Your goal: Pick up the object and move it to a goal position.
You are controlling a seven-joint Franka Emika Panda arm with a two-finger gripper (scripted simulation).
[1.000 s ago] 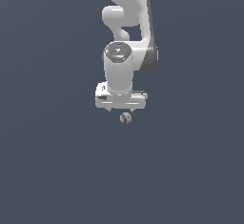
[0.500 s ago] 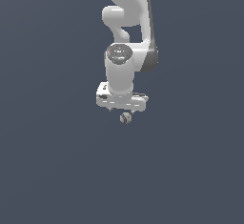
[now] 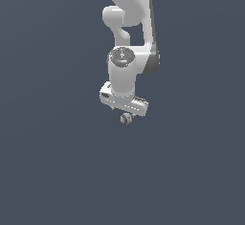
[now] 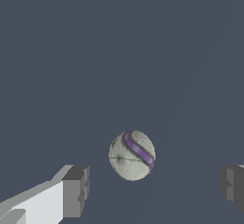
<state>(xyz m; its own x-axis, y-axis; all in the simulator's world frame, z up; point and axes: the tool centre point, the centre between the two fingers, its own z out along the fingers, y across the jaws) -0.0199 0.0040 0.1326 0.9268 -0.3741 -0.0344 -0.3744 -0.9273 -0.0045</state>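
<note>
The object is a tiny off-white ball (image 3: 126, 118) with a purple curved mark, lying on the dark grey floor just under my white gripper bar. In the wrist view the ball (image 4: 132, 155) lies between the two grey fingertips (image 4: 76, 189), nearer one of them, with a gap on each side. My gripper (image 3: 125, 113) is open, pointing down over the ball, and touches nothing. It also shows in the wrist view (image 4: 153, 187). The fingers themselves are mostly hidden behind the bar in the exterior view.
A plain dark grey floor (image 3: 57, 171) fills both views. The white arm (image 3: 129, 8) rises above the hand towards the top of the exterior view. Nothing else shows.
The hand has come down a little towards the ball and turned slightly. The ball has not moved.
</note>
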